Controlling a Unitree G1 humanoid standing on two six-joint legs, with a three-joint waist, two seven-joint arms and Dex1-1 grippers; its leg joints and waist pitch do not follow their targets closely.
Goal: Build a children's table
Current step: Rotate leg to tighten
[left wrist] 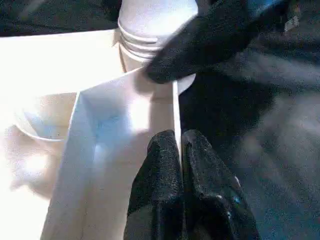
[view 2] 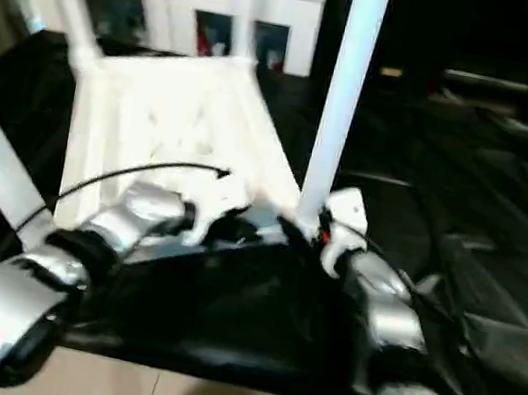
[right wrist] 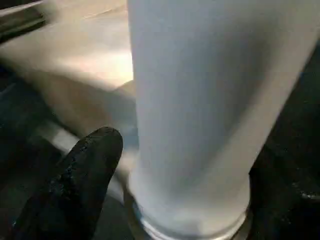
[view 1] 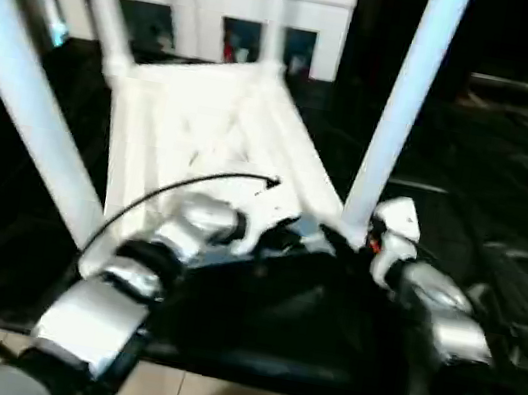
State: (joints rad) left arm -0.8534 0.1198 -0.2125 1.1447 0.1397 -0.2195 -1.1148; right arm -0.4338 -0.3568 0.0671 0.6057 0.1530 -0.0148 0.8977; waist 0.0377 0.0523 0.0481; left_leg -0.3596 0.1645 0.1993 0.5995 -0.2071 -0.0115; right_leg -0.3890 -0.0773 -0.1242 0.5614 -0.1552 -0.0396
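4 white legs stand up from the children's table (view 1: 204, 132), upside down on the black-sheeted counter (view 1: 509, 188). Left claw (left wrist: 180, 145) is pinched shut on the top's rim; right claw (right wrist: 175, 165) straddles the near-right leg (view 1: 400, 109), fingers spread, grip unclear.

You get soft, smeared head views, the black sheet (view 1: 507, 198) dim to your right; glare bleaches the white tabletop (view 1: 205, 127); close in, the leg (right wrist: 195, 100) blurs, edges lost in shadow.
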